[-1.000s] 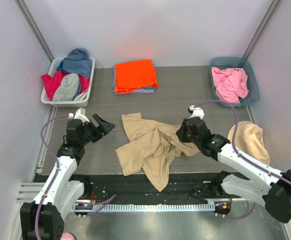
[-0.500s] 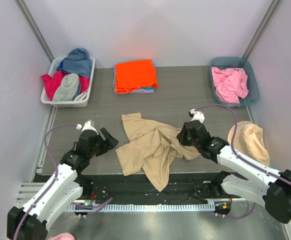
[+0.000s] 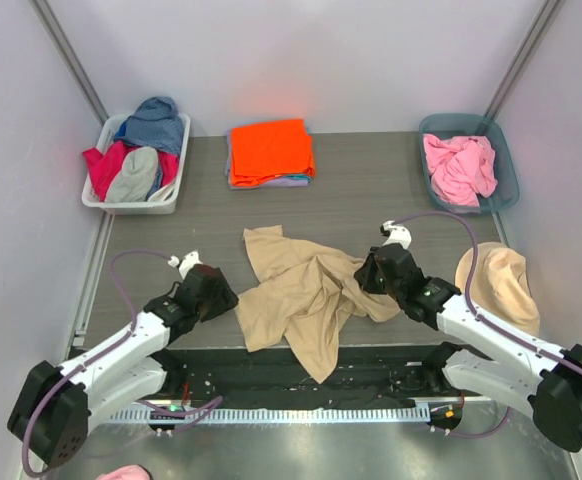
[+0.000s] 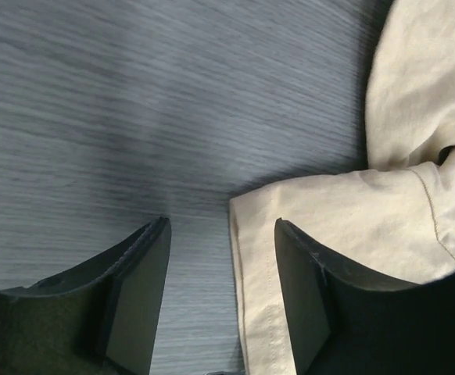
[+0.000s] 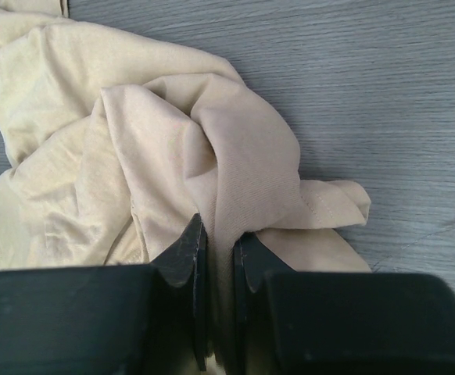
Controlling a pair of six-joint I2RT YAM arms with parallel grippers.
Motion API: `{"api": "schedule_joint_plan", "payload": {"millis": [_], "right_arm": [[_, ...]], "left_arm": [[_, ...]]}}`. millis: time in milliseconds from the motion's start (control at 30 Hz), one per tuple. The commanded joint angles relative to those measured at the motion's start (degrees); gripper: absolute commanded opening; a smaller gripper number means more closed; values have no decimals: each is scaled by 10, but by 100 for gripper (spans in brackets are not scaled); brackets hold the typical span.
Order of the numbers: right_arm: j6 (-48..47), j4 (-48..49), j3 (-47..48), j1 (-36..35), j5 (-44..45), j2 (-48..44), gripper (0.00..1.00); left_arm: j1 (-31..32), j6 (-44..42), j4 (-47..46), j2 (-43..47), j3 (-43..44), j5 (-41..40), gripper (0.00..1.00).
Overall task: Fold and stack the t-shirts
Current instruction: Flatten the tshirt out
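Observation:
The tan t-shirt (image 3: 301, 295) lies crumpled at the middle of the table. My right gripper (image 3: 369, 274) is shut on a fold of it at its right side; the pinched cloth shows between the fingers in the right wrist view (image 5: 220, 234). My left gripper (image 3: 223, 297) is open at the shirt's left edge; in the left wrist view (image 4: 221, 258) the hem of the tan shirt (image 4: 329, 226) lies between the two fingers, low over the table. A folded orange t-shirt (image 3: 269, 150) tops a stack at the back, with a lavender one (image 3: 289, 182) under it.
A white bin (image 3: 96, 200) of mixed clothes stands at the back left. A teal bin (image 3: 509, 180) with a pink shirt (image 3: 459, 168) is at the back right. Another tan cloth (image 3: 501, 282) lies at the right edge.
My left arm has swung down and right, lowering its open gripper to the shirt's left edge. The right gripper has stayed shut on the shirt, shifting slightly.

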State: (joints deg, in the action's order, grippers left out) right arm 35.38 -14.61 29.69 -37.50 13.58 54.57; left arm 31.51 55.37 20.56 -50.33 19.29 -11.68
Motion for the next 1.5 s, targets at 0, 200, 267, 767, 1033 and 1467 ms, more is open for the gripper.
{"api": "schedule_joint_plan", "payload": {"millis": [0, 200, 267, 767, 1033, 1467], "right_arm": [[10, 19, -4, 1, 6, -15, 1], [9, 16, -7, 1, 7, -18, 1], [9, 14, -8, 1, 8, -20, 1], [16, 7, -24, 1, 14, -30, 1], [11, -27, -8, 1, 38, -53, 1], [5, -84, 19, 1, 58, -99, 1]], "left_arm": [[29, 13, -54, -37, 11, -29, 59], [71, 22, -82, -93, 22, -43, 53], [79, 22, -83, -111, 27, -46, 48], [101, 29, -61, -105, 15, -68, 0], [100, -40, 100, -29, 215, -142, 0], [99, -142, 212, -43, 418, -241, 0]]}}
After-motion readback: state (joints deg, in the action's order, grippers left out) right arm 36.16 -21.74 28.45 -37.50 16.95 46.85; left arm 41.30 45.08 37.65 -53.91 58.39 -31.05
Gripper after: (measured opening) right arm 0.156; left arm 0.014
